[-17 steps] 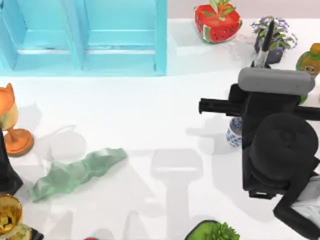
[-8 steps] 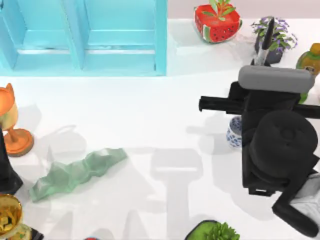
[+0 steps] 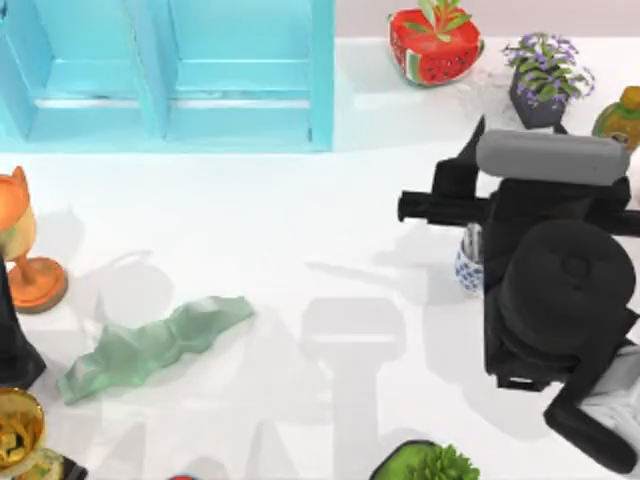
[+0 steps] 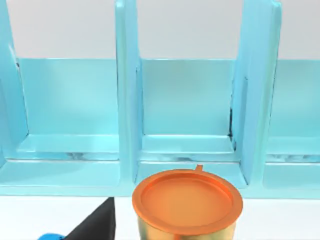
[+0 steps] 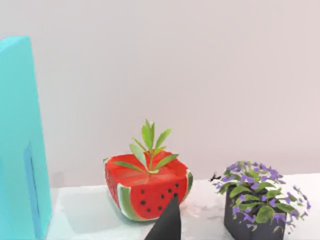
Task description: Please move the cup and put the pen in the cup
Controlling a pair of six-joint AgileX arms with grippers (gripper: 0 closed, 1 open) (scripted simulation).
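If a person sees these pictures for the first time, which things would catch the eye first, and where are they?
Probably the big black right arm over the table's right side, covering most of the cup beneath it. Next, the turquoise rack along the back left, and the watermelon planter with the purple flower pot at the back right. An orange goblet stands at the left edge, near the parked left arm.

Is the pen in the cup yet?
Nearly, it seems. The cup stands on the table's right side, under the right gripper. A slim grey thing, likely the pen, pokes from its mouth. Whether the gripper holds it is hidden. Left to do: backing away. The left arm sits parked at the left edge.
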